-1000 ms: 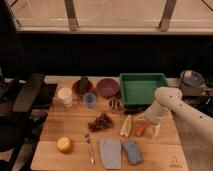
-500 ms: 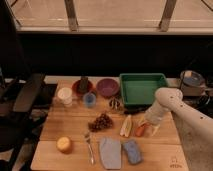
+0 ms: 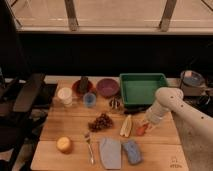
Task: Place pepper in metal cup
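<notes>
The gripper [image 3: 144, 125], near the desk's right edge, is mostly hidden under the white cylindrical robot arm [image 3: 165, 107], whose upper part is cut off by the picture's right side. Only part of the small orange-red pepper [image 3: 141, 131] shows below it, and the gripper has closed on the pepper. The tiny dark metal cup [image 3: 115, 103], toward the desk's back edge, is too small to show its inside

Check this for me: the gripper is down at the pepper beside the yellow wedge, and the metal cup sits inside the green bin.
Wrong on the cup. The camera view shows the metal cup standing on the table, just left of the green bin, not inside it. The rest holds: the gripper is down at the pepper, beside the yellow wedge.
</notes>
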`<action>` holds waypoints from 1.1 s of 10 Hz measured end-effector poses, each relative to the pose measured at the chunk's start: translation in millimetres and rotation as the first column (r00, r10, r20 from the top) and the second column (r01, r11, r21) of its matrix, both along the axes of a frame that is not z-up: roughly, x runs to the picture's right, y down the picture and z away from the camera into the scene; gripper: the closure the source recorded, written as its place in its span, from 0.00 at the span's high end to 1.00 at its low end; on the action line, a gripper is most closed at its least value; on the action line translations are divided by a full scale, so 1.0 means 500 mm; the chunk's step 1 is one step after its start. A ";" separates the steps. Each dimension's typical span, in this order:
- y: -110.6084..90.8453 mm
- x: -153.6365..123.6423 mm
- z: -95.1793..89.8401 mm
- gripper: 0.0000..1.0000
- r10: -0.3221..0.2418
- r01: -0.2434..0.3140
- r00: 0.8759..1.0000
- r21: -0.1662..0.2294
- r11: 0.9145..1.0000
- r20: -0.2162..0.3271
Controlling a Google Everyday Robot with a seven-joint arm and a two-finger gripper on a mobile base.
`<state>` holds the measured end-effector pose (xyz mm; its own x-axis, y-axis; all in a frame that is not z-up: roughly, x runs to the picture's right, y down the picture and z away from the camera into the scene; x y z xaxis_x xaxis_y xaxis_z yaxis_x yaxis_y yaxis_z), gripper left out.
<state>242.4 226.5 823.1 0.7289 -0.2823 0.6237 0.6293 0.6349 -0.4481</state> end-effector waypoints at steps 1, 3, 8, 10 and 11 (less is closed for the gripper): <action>-0.026 0.015 -0.026 0.00 -0.004 0.005 0.999 0.031 0.999 -0.041; -0.080 0.036 -0.065 0.00 -0.010 0.017 0.995 0.077 0.997 -0.096; -0.257 0.076 -0.088 0.00 -0.005 0.031 0.991 0.191 0.981 -0.134; -0.289 0.026 -0.070 0.00 -0.020 0.036 0.997 0.213 0.976 -0.077; -0.300 -0.016 -0.060 0.00 -0.027 0.035 0.999 0.225 0.974 -0.039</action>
<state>234.3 76.6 793.0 0.7379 -0.4354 0.5157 0.6367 0.7024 -0.3181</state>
